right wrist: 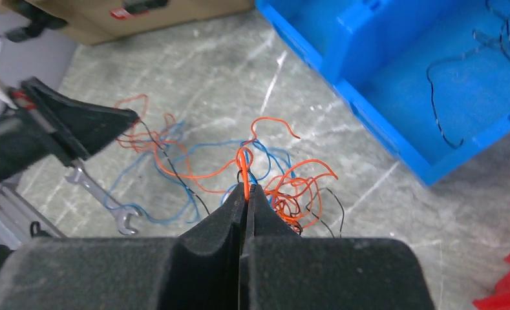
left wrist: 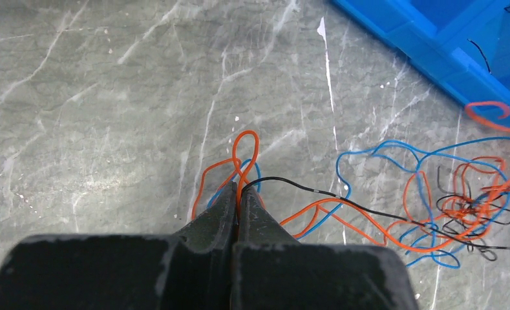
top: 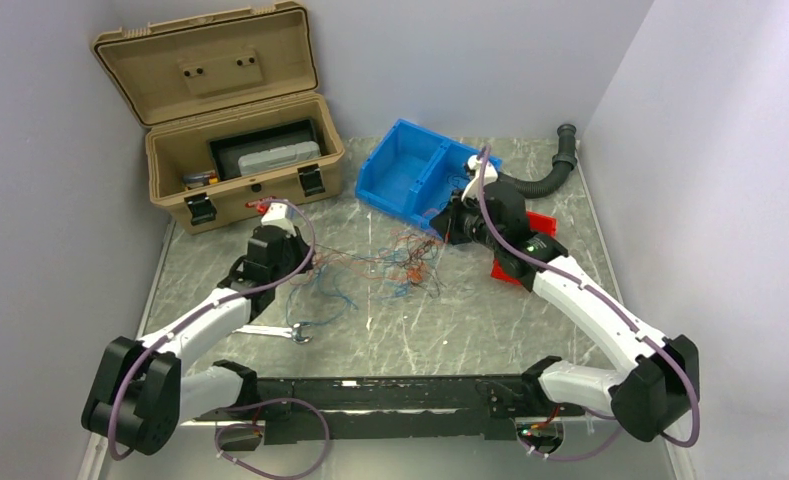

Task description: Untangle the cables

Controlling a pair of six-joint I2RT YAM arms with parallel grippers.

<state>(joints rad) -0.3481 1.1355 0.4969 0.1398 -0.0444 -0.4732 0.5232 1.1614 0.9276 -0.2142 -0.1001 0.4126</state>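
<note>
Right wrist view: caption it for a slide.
Right pincer shut on thin tangled orange, blue and black cables, rectangular blue plastic bin behind.

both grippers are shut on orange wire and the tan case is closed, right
No: the case is open, lid up, as the top view shows. The left gripper and right gripper are indeed shut on orange wire.
</note>
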